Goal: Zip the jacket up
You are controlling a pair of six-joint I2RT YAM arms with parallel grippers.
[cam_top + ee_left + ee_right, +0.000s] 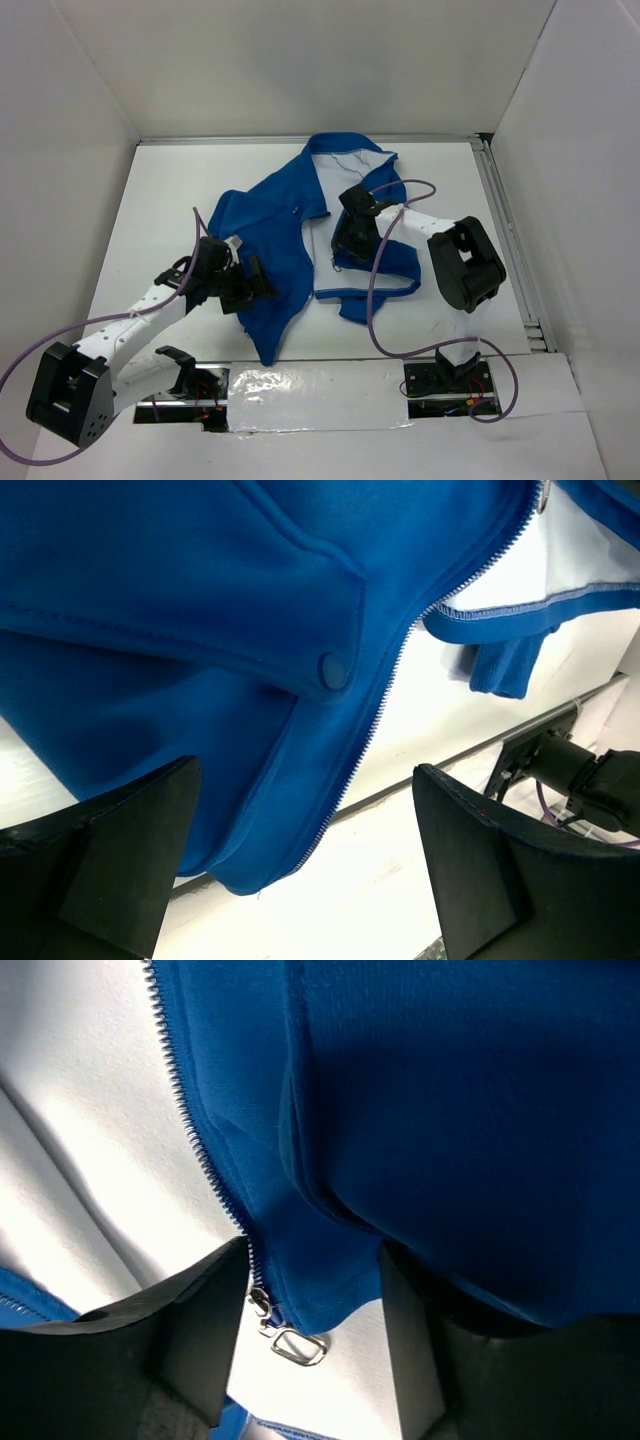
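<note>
The royal-blue jacket [280, 225] lies open on the white table, its white lining [345, 180] showing. My left gripper [247, 285] is open and hovers over the left front panel. In the left wrist view [300, 880] the zipper teeth [380, 690] run between the wide-apart fingers, down to the panel's bottom corner [245, 875]. My right gripper [350, 242] sits at the right panel's zipper edge. In the right wrist view [312, 1300] its fingers stand apart around a corner of blue fabric [320, 1270]. The slider and metal pull ring [296, 1346] hang beside the left finger.
White walls enclose the table on three sides. A metal rail [510, 240] runs along the right edge. Purple cables [375, 300] loop from both arms. The arm bases [450, 380] sit on the near edge, with a shiny taped strip [310, 390] between them.
</note>
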